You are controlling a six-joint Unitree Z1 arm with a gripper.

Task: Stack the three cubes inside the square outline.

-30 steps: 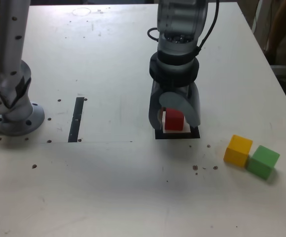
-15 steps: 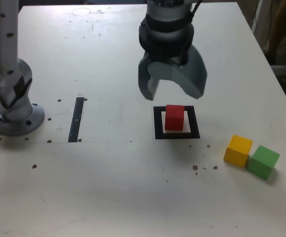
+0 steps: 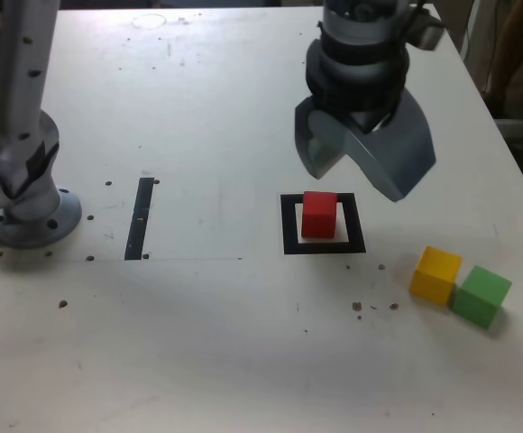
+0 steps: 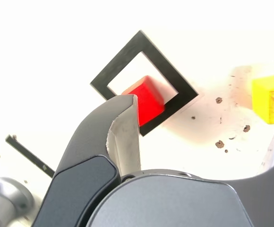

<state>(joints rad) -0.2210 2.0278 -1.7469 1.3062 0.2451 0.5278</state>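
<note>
Red, matte and small, the red cube [image 3: 318, 216] sits inside the square outline [image 3: 355, 224], well in from the surface's [image 3: 198, 343] right-hand edge in the exterior view. The yellow cube [image 3: 435, 275] and the green cube [image 3: 482, 296] lie off the outline, towards that same edge, side by side; whether they touch I cannot tell. The jaws stand wide apart above the surface, between its far edge and the outline, with nothing in their grip.

The cubes look light and fairly stiff, with crisp corners and little sign of give, so I would expect a moderate squeeze to do no harm. Their plain faces may be a little slippery; a tilted pinch on a corner would probably twist the block. The yellow cube looks the likelier next pick: best taken low to mid-height across two opposite upright faces, the jaws turned square to it and kept off the green neighbour. Set down on the red cube, it wants to be level and centred, since a nudge could slide the lower block.

No brand, label or writing can be read on the cubes, the outline or the jaws
</note>
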